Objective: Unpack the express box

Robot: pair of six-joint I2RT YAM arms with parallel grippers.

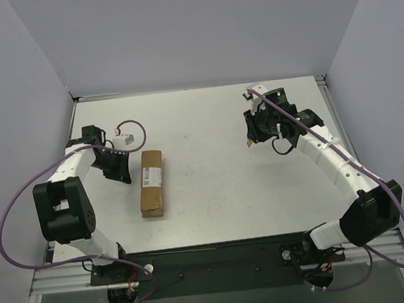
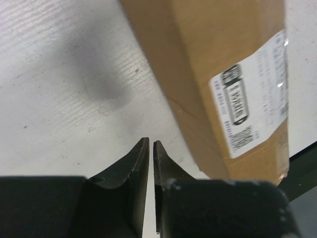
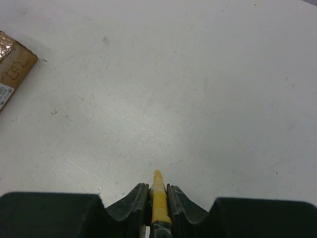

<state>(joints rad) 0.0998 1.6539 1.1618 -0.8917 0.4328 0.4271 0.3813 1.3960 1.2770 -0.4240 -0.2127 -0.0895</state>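
Observation:
The express box (image 1: pixel 152 183) is a long brown cardboard parcel lying flat at the left middle of the white table, a white label (image 2: pixel 252 94) on its top. My left gripper (image 1: pixel 123 175) sits low just left of the box and apart from it. Its jaws (image 2: pixel 151 144) are shut with only a hairline gap and nothing between them. My right gripper (image 1: pixel 252 134) hovers at the right rear of the table, far from the box. It is shut (image 3: pixel 157 186) on a yellow utility knife (image 3: pixel 158 198), whose tip pokes out past the fingertips. One corner of the box (image 3: pixel 12 64) shows in the right wrist view.
Pale walls (image 1: pixel 190 31) close in the table at the back and both sides. The dark mounting rail (image 1: pixel 212 254) with both arm bases runs along the near edge. Purple cables (image 1: pixel 14 212) loop off each arm.

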